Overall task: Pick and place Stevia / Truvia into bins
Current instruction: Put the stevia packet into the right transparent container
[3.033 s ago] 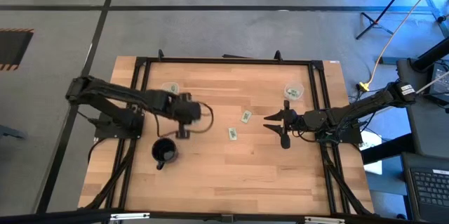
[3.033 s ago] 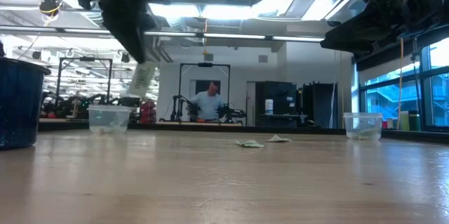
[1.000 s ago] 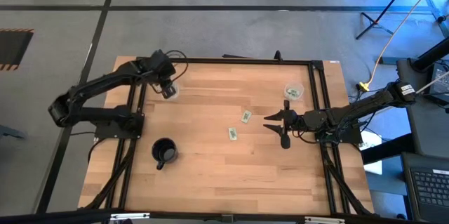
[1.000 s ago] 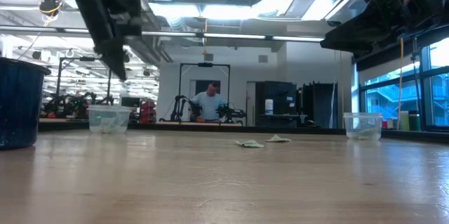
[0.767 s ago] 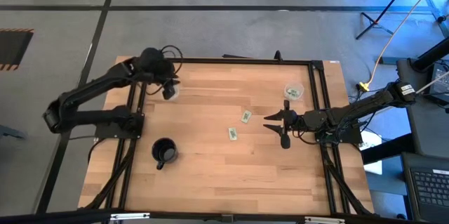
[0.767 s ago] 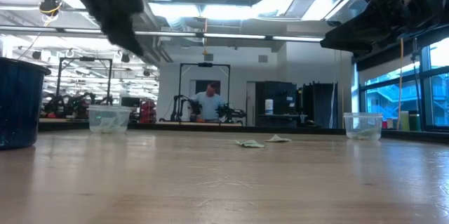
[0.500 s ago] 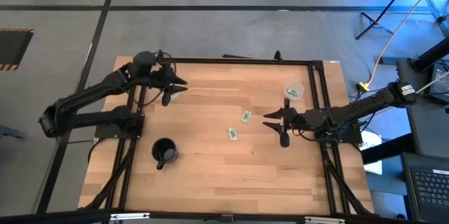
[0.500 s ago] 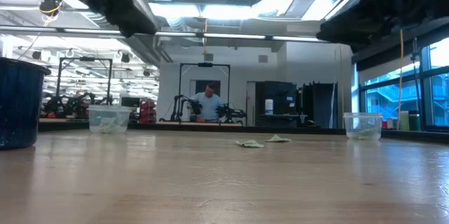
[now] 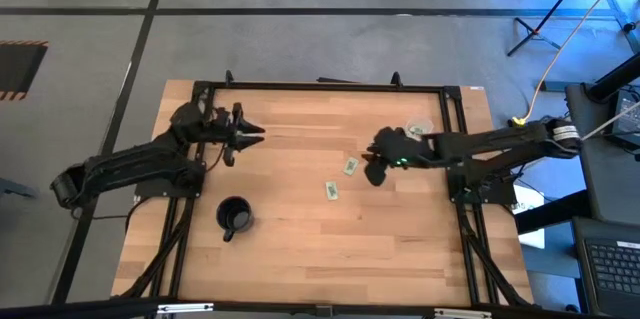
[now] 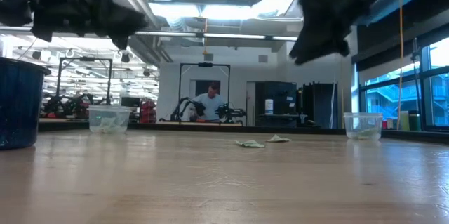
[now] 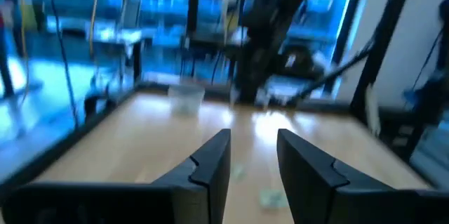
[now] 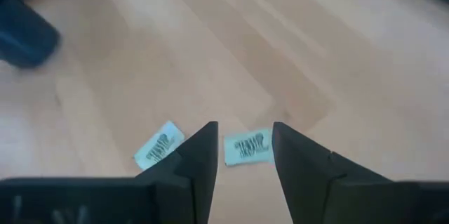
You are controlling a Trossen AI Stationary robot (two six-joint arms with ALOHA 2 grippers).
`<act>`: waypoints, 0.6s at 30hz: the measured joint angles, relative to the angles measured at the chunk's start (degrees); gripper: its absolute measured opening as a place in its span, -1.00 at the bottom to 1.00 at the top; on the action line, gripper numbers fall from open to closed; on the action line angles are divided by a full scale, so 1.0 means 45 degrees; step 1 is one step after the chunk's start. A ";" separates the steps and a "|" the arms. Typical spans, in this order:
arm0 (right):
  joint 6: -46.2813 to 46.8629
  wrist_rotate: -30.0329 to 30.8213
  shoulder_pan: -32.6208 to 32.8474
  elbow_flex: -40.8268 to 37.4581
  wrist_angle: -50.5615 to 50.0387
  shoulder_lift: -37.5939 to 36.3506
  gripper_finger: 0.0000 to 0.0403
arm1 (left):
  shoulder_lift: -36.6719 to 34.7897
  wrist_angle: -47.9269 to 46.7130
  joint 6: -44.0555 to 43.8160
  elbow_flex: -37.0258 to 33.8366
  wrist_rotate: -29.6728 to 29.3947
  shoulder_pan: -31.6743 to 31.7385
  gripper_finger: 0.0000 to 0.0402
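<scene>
While two Stevia sachets (image 9: 350, 167) lie mid-frame on the table (image 9: 300, 249), the right gripper (image 12: 242, 155) hovers above one, fingers parted and empty, seemingly aligning to grasp. Left gripper (image 9: 253, 135), upper left, gapes empty.

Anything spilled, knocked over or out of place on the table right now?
Nothing stands out. Both clear cups stand upright, the black mug too. Two sachets lie flat mid-table, not yet binned. The right pincer hangs open above one; the left pincer is open and empty at the far left.
</scene>
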 joint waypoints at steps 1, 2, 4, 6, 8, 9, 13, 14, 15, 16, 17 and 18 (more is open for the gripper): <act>0.0007 -0.0303 -0.0177 0.0206 -0.0105 0.0456 -0.31 | -0.0074 0.0631 -0.0283 -0.0167 0.0028 -0.0069 -0.44; 0.0009 -0.0630 -0.0346 0.0377 -0.0117 0.0902 -0.31 | -0.0136 0.1258 -0.0479 -0.0312 0.0147 -0.0130 -0.44; 0.0295 -0.1164 -0.0648 0.0662 -0.0119 0.1817 -0.31 | -0.0204 0.1761 -0.0734 -0.0435 0.0737 -0.0223 -0.45; 0.0888 -0.1435 -0.0901 0.0851 -0.0176 0.2663 -0.31 | -0.0269 0.1744 -0.0961 -0.0453 0.1479 -0.0295 -0.45; 0.1346 -0.1620 -0.1160 0.0949 -0.0190 0.3358 -0.31 | -0.0310 0.1764 -0.1109 -0.0453 0.2004 -0.0367 -0.45; 0.1442 -0.1663 -0.1290 0.0981 -0.0195 0.3660 -0.31 | -0.0310 0.1757 -0.1116 -0.0453 0.2092 -0.0417 -0.45; 0.1716 -0.2000 -0.1874 0.1047 -0.0127 0.4620 -0.31 | -0.0300 0.1738 -0.0971 -0.0453 0.2157 -0.0568 -0.45; 0.1720 -0.2044 -0.2003 0.1047 -0.0131 0.4835 -0.31 | -0.0300 0.1699 -0.0811 -0.0453 0.2156 -0.0603 -0.45; 0.1736 -0.2050 -0.2102 0.1047 -0.0127 0.5050 -0.31 | -0.0296 0.1652 -0.0649 -0.0453 0.2161 -0.0625 -0.46; 0.1796 -0.2050 -0.2184 0.1047 -0.0131 0.5250 -0.31 | -0.0295 0.1652 -0.0582 -0.0453 0.2157 -0.0653 -0.46; 0.1900 -0.2047 -0.2247 0.1047 -0.0128 0.5437 -0.31 | -0.0300 0.1659 -0.0578 -0.0453 0.2161 -0.0666 -0.47; 0.1968 -0.2060 -0.2280 0.1047 -0.0102 0.5601 -0.31 | -0.0298 0.1657 -0.0578 -0.0453 0.2161 -0.0664 -0.47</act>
